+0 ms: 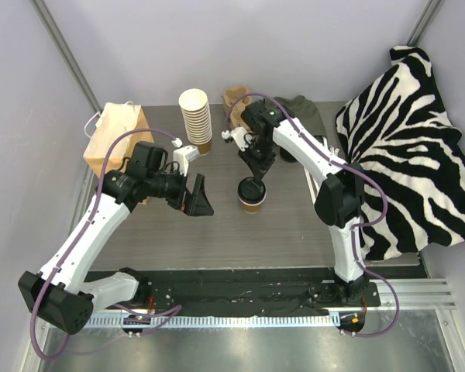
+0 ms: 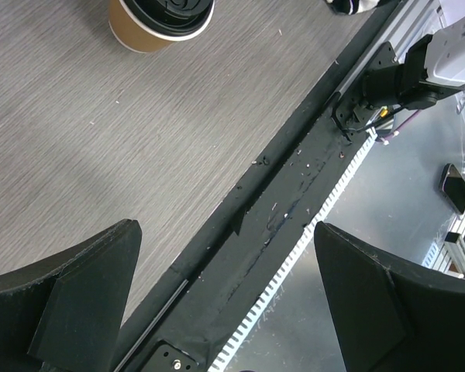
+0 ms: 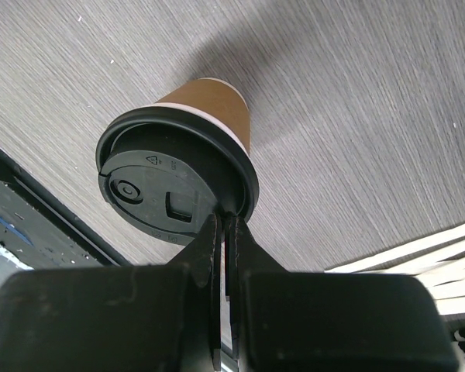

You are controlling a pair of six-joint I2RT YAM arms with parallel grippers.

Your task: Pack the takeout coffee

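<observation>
Closed on nothing, the right gripper (image 3: 223,220) meets the lidded coffee cup (image 3: 211,105) at its tips: press straight down, gently. The left gripper (image 2: 225,229) gapes, empty.

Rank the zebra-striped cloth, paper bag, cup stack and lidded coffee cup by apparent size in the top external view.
1. zebra-striped cloth, by far the largest
2. paper bag
3. cup stack, narrower than the bag
4. lidded coffee cup, smallest
</observation>
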